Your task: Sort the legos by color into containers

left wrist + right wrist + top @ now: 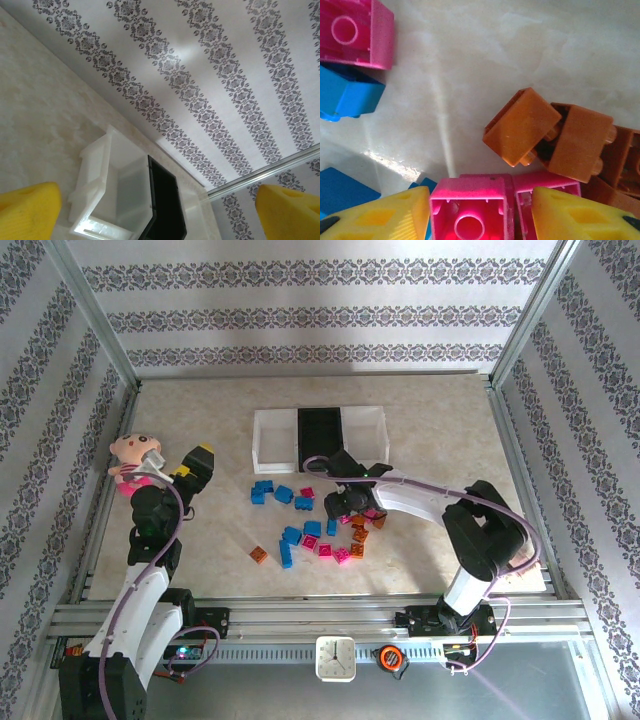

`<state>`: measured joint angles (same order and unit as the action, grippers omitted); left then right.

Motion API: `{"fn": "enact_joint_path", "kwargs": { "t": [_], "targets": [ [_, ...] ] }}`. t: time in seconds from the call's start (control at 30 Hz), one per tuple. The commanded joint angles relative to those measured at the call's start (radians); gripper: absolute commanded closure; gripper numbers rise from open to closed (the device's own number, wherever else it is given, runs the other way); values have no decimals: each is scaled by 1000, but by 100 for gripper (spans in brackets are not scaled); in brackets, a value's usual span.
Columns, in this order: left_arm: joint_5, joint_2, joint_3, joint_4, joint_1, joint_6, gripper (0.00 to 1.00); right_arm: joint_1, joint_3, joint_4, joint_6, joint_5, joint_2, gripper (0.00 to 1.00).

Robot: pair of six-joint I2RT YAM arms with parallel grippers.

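Note:
The legos [300,525] lie scattered mid-table in blue [263,490], orange [258,556] and pink [343,555]. Three bins stand in a row behind them: white [272,452], black [322,430], white [380,435]. My right gripper [345,505] is low over the pile's right side. In the right wrist view it is open [480,215], its yellow fingers [385,217] straddling an upturned pink brick [470,210]; the right finger overlaps a second pink brick [545,182]. Orange bricks [522,125] lie just beyond. My left gripper [200,462] hangs raised and open [160,215], holding nothing.
A pink plush doll [125,452] lies at the far left beside the left arm. The left wrist view looks at the left white bin [95,170] and the black bin [167,200], both seemingly with nothing inside. Metal frame rails [100,510] border the table.

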<state>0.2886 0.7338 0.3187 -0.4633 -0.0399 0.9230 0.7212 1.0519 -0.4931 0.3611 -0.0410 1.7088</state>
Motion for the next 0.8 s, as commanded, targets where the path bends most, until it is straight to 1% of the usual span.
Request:
{"fn": "enact_joint_path", "kwargs": {
  "t": [0.0,0.13,0.23,0.4,0.5,0.6,0.67,0.77],
  "targets": [
    [23,-10,43,75,-12,-50,1,12,27,-21,-7,-24,17,49],
    [36,-6,64,115,-11,-66,1,11,21,-13,-7,-25,7,61],
    [43,-2,83,154,-9,-78,1,11,6,3,-6,-21,-31,68],
    [56,11,122,234,10,-107,1,-15,3,17,-2,-13,-135,71],
    [49,20,159,332,43,-146,0,-92,29,31,-7,10,-188,71],
    [2,21,183,453,94,-187,1,-182,89,41,-22,12,-161,70],
    [-35,22,183,524,122,-203,2,-240,145,52,-31,14,-99,70],
    [-56,18,162,593,135,-204,4,-296,248,59,-38,18,29,71]
  ]
}}
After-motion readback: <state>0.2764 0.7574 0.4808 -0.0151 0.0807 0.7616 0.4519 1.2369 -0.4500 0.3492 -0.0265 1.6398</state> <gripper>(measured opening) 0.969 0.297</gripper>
